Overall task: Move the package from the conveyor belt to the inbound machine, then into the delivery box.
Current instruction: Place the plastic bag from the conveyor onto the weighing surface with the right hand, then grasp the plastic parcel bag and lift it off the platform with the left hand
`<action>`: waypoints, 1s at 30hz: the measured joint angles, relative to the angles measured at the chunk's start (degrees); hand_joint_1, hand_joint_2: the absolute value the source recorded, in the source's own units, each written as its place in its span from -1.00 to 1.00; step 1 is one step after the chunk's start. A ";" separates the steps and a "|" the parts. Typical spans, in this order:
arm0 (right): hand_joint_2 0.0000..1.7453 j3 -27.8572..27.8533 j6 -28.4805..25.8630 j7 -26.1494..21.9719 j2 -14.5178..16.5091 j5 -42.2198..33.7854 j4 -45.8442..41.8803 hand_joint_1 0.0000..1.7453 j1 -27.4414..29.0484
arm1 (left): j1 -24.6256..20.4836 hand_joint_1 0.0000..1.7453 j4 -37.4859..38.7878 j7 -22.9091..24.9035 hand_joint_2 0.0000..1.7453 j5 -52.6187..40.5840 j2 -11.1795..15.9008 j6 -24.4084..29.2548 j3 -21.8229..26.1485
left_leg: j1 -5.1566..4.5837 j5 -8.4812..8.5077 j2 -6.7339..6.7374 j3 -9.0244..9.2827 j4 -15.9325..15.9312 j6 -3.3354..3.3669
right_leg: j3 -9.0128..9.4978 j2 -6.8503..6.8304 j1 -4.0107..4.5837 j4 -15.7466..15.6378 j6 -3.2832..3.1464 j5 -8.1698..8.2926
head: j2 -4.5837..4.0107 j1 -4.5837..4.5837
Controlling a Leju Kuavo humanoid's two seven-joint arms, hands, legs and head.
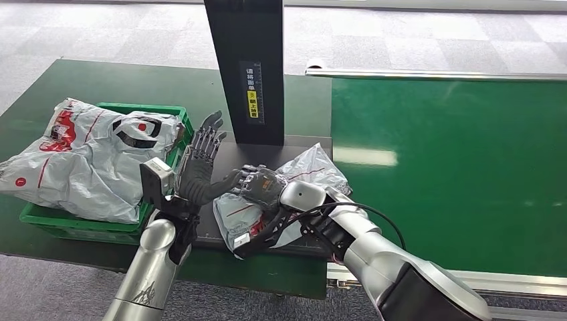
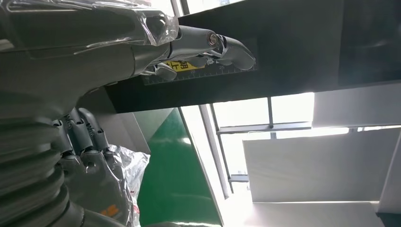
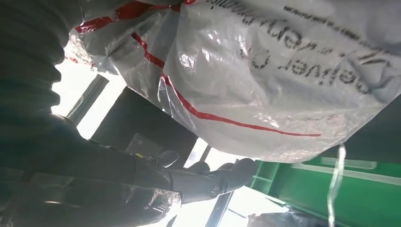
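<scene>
A grey plastic package point(image 1: 307, 175) with red lines lies crumpled on the black platform point(image 1: 208, 231) of the inbound machine, at the foot of its dark post point(image 1: 246, 67). My right hand point(image 1: 261, 187) lies on the package's left part, its fingers extended, not gripping the plastic. The same package point(image 3: 265, 80) hangs close in the right wrist view. My left hand point(image 1: 200, 164) stands upright just left of it, fingers spread, palm toward the package, holding nothing. The green delivery box point(image 1: 100, 227) sits to the left.
Two large grey bags point(image 1: 80, 157) lie heaped in the green box. The green conveyor belt point(image 1: 455, 167) stretches to the right of the machine, bare. The green table point(image 1: 134, 83) carries the box and machine; grey floor lies in front.
</scene>
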 joint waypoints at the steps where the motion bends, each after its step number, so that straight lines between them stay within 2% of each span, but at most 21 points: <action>1: 1.00 -0.13 -1.15 0.39 -0.01 -0.13 0.19 -1.00 -0.07 | -0.23 -1.00 0.25 -0.05 1.00 -0.01 -0.04 0.00 -0.13 | 0.00 0.00 0.00 0.00 0.00 0.00 | 0.00 0.00 0.00 0.00 0.01 0.01 | 0.00 0.00; 4: 1.00 -1.25 -6.51 0.10 -0.18 -1.22 0.46 -1.00 -0.19 | -0.74 -1.00 0.96 -0.28 1.00 -0.05 -0.16 0.03 -0.37 | 0.00 0.00 0.00 0.01 0.01 0.00 | -0.01 0.00 0.00 0.00 0.02 0.03 | 0.00 0.01; 8: 1.00 -4.28 -14.58 -4.06 -0.60 -3.85 -0.19 -1.00 -0.19 | -1.16 -1.00 1.80 -0.57 1.00 -0.06 -0.40 0.15 -0.54 | 0.00 0.00 0.00 0.01 0.01 0.00 | -0.03 0.01 0.01 0.00 0.02 0.03 | 0.00 -0.01; 11: 1.00 -7.38 -16.90 -6.31 -1.09 -5.85 -2.58 -1.00 0.15 | -1.56 -1.00 2.35 -0.82 1.00 -0.06 -0.60 0.28 -0.57 | 0.01 0.00 0.01 0.00 0.01 0.00 | -0.04 0.01 0.01 0.00 0.01 0.03 | 0.00 -0.01; 20: 1.00 -17.35 -13.43 -8.34 -3.44 -12.72 -14.00 -1.00 4.65 | -2.06 -1.00 3.13 -1.00 1.00 0.05 -0.35 1.38 -0.33 | 0.00 0.00 0.00 0.00 0.00 0.00 | -0.02 0.01 0.00 0.00 0.02 0.03 | 0.00 0.00; 26: 1.00 -23.58 -6.84 -12.66 -4.84 -22.85 -20.78 -1.00 9.48 | -1.42 -1.00 3.12 -1.01 1.00 0.16 0.08 2.00 -0.29 | 0.00 -0.01 -0.01 -0.01 0.00 0.00 | -0.03 0.00 0.01 0.00 0.02 0.03 | 0.00 0.00; 30: 1.00 -28.35 -7.76 -13.52 -6.03 -27.09 -25.21 -1.00 12.81 | -1.10 -1.00 3.11 -0.43 1.00 0.84 0.37 2.15 -0.17 | 0.00 -0.01 -0.02 -0.01 0.00 0.00 | -0.02 0.00 0.00 0.00 0.02 0.02 | 0.00 -0.01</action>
